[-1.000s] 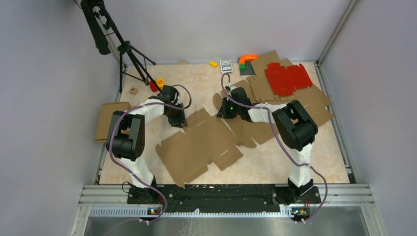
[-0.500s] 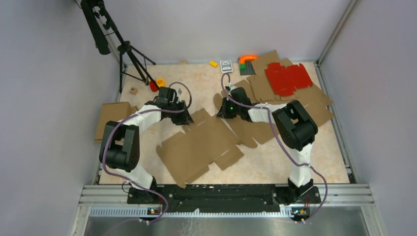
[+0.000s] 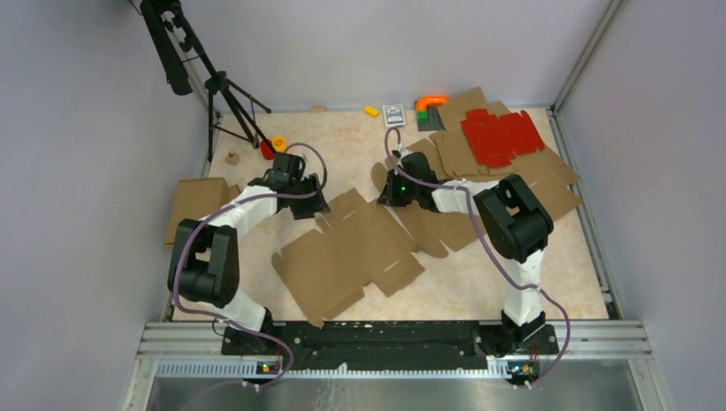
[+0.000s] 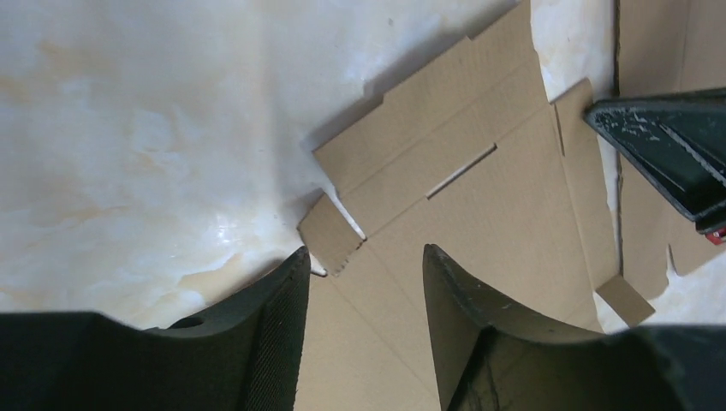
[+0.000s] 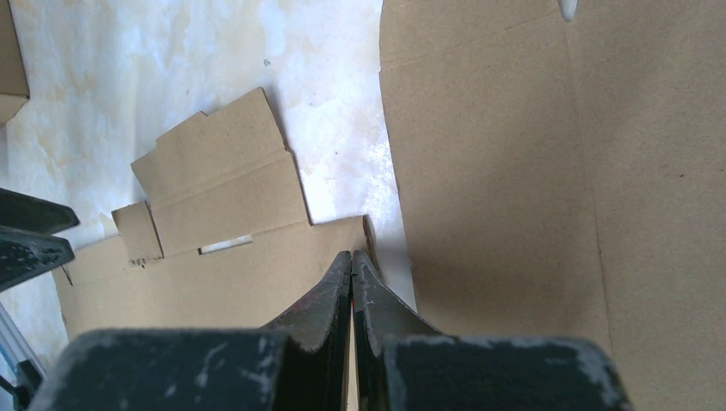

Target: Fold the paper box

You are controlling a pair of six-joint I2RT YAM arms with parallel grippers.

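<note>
- Left arm (image 3: 205,257) has its elbow drawn nearer its base than before; left gripper (image 4: 364,257) is spread (nothing between the fingers) above a corner flap of the paper box (image 3: 347,253).
- Right gripper (image 5: 352,254): fingers pressed together at the box's far edge.
- Box lies flat mid-table (image 3: 351,145).

The top camera looks steeply down from high behind the near edge, taking in the whole surface (image 3: 462,291). Both wrist cameras sit close above the box (image 3: 351,257), facing down, and share its slotted flap (image 4: 428,128).

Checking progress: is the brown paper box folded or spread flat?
Spread flat: the paper box lies unfolded on the table, flaps splayed out.
</note>
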